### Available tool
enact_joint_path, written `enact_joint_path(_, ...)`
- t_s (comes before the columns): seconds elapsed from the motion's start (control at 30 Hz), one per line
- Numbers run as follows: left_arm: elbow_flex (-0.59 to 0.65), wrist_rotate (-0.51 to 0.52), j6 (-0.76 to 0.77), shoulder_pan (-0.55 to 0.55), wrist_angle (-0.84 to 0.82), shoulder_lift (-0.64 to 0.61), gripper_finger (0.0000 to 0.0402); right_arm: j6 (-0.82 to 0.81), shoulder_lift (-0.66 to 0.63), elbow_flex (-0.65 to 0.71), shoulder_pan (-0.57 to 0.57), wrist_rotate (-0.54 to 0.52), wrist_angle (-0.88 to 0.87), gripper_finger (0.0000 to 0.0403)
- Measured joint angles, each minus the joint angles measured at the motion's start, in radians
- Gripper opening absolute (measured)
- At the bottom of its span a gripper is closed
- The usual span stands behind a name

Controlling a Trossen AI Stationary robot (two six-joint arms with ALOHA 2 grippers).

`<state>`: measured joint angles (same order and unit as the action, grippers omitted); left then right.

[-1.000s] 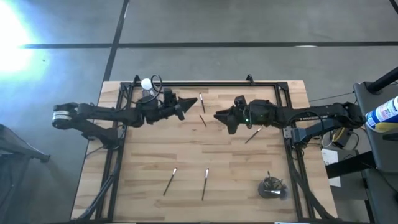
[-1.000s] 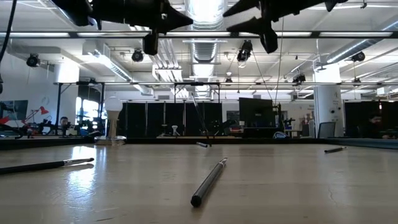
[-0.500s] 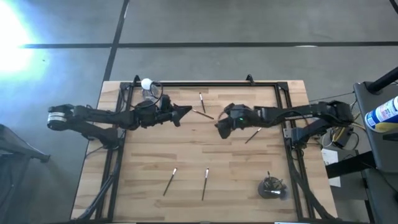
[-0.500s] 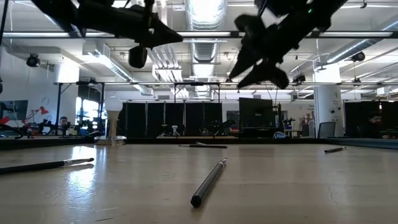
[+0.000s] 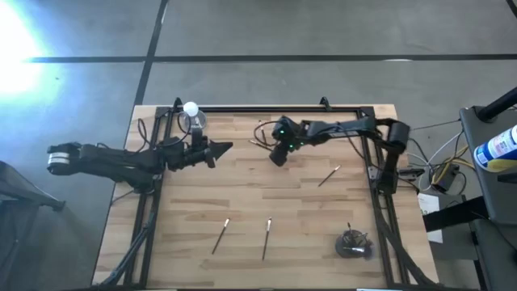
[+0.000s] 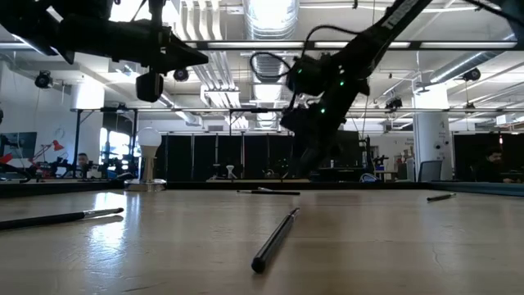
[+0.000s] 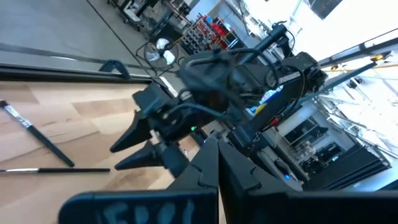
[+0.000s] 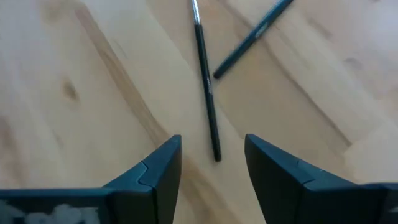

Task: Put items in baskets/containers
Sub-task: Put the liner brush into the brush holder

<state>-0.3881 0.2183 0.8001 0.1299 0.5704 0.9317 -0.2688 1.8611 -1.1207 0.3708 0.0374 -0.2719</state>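
Brushes (image 5: 265,239) lie scattered across pale wooden table (image 5: 242,194).

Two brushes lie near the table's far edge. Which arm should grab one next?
Right. The right gripper hangs open directly over one brush, its fingers straddling its end. The left gripper is shut and off to the side.

You had a wooden table (image 5: 194,202) mid-frame on grey floor (image 5: 323,28), a white ball (image 5: 191,108) at its upper-left edge, and a blue-labelled bottle (image 5: 499,147) at far right.

Pale, smooth wooden table (image 5: 266,194); matt dark brush (image 8: 207,93) handle.
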Motion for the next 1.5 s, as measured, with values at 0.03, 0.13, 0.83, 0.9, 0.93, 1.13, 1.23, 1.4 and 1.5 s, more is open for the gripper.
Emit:
enact_joint_path(0.03, 0.006, 0.005, 0.001, 0.000, -0.003, -0.006, 0.0000, 0.017, 0.028, -0.025, 0.001, 0.001, -0.015, 0.0163)
enact_joint_path(0.13, 0.016, 0.011, 0.008, 0.000, -0.002, -0.013, 0.0000, 0.063, 0.104, -0.088, 0.001, -0.001, -0.070, 0.0149)
enact_joint_path(0.83, 0.034, 0.124, 0.211, -0.002, -0.065, -0.006, 0.0071, 0.076, 0.080, -0.147, -0.012, 0.063, -0.168, 0.0010)
enact_joint_path(0.9, 0.034, 0.124, 0.206, -0.002, -0.047, -0.006, 0.0084, 0.062, 0.026, -0.135, -0.018, 0.069, -0.150, 0.0009)
enact_joint_path(0.93, 0.034, 0.124, 0.201, -0.002, -0.035, -0.006, 0.0089, 0.050, -0.001, -0.127, -0.024, 0.076, -0.142, 0.0009)
enact_joint_path(1.13, 0.034, 0.082, 0.121, -0.002, 0.146, -0.004, 0.0096, -0.070, -0.186, -0.104, -0.085, 0.111, -0.066, 0.0009)
enact_joint_path(1.23, 0.034, 0.061, 0.075, -0.002, 0.267, -0.002, 0.0096, -0.136, -0.273, -0.104, -0.117, 0.112, 0.006, 0.0009)
enact_joint_path(1.4, 0.015, 0.025, 0.034, -0.002, 0.338, 0.000, 0.0096, -0.248, -0.377, -0.104, -0.167, 0.124, 0.179, 0.0009)
enact_joint_path(1.5, -0.028, 0.003, 0.006, -0.002, 0.345, 0.005, 0.0096, -0.290, -0.403, -0.104, -0.184, 0.126, 0.244, 0.0008)
